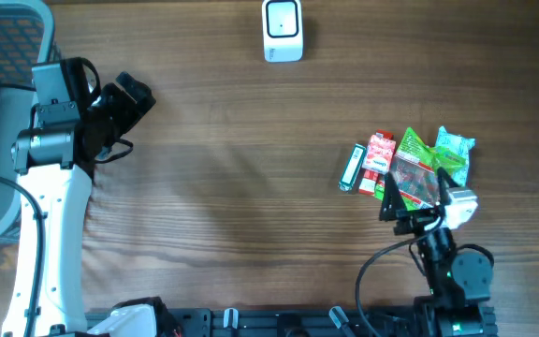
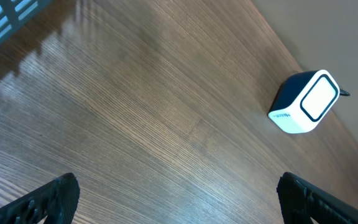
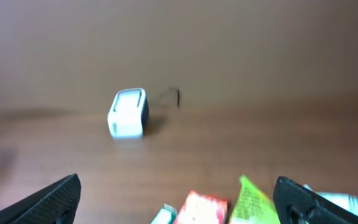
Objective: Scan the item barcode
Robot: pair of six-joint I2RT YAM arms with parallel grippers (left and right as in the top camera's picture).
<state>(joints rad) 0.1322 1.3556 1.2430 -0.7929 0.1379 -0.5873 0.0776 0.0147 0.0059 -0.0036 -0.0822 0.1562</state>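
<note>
A pile of small packets lies at the right of the table: a slim green-and-white item (image 1: 352,168), a red packet (image 1: 378,154), a bright green packet (image 1: 412,148) and a teal one (image 1: 455,148). My right gripper (image 1: 417,193) hangs open just over the near side of the pile, holding nothing. In the right wrist view the red packet (image 3: 201,208) and green packet (image 3: 250,200) show low between its fingers (image 3: 48,202). The white scanner (image 1: 283,30) stands at the far middle edge. My left gripper (image 1: 129,101) is open and empty at the far left, and its wrist view shows the scanner (image 2: 306,102).
A grey mesh basket (image 1: 7,37) sits at the far left corner, behind the left arm. The scanner (image 3: 128,112) has a thin cable behind it. Bare wood table (image 1: 251,187) lies between the two arms.
</note>
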